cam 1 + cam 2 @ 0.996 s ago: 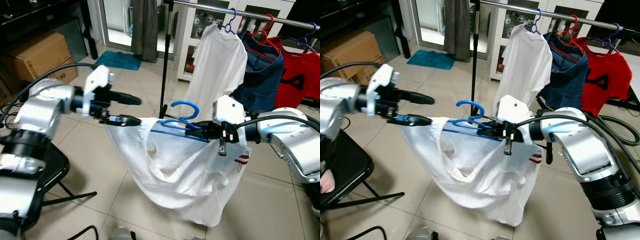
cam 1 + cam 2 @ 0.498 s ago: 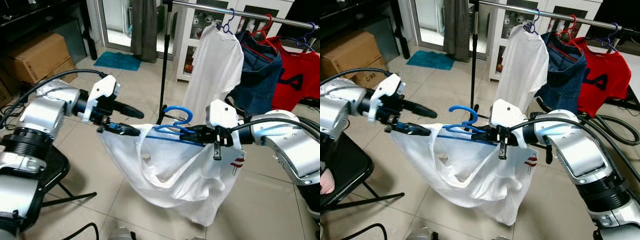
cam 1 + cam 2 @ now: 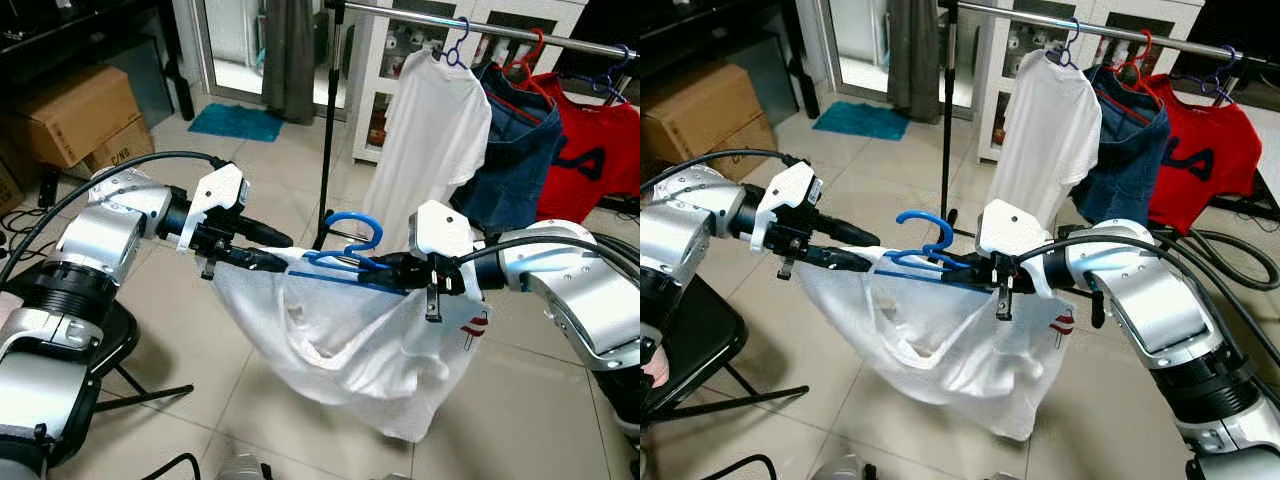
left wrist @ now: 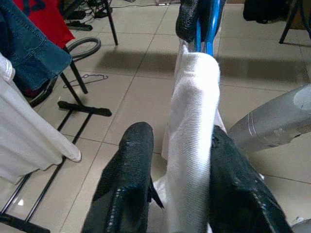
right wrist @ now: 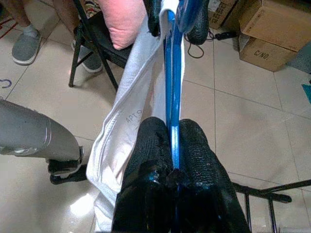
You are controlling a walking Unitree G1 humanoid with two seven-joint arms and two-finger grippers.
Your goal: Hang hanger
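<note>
**Hanger and shirt held by the right gripper only, below the rail**

My right gripper (image 3: 385, 268) sits mid-frame, fingers pressed together on the blue hanger (image 3: 352, 243), clamped on its bar. Right wrist view: bar runs straight out from between my fingertips (image 5: 156, 136), shirt hem draped on one side of it.

My left gripper (image 3: 272, 252) is left of centre, fingers open around a fold of the white shirt (image 3: 350, 345). Left wrist view: bunched cloth loose between the two open pads (image 4: 133, 165), the hanger's blue end just beyond it.

The shirt sags in a pouch below the hanger, hanging between my two grippers, clear of the tiled floor (image 3: 200, 340). Red mark on the shirt near my right wrist. The hanger hook curls up, centre of frame, just right of the black rack pole (image 3: 330, 130).

The rail (image 3: 480, 22) crosses the upper right of frame, well above and behind the hanger. On it: another white shirt (image 3: 435, 130) on a blue hanger, a denim piece (image 3: 515, 150), a red shirt (image 3: 590, 140).

Upper left: cardboard boxes (image 3: 75, 115), a teal mat (image 3: 238, 121) by the doorway, dark curtain (image 3: 290, 55) above it. Black chair (image 3: 120, 330) at lower left beside my left arm. Right wrist view also shows a chair with a pink cushion (image 5: 129, 24) and a person's grey slipper (image 5: 25, 41) at upper left.
</note>
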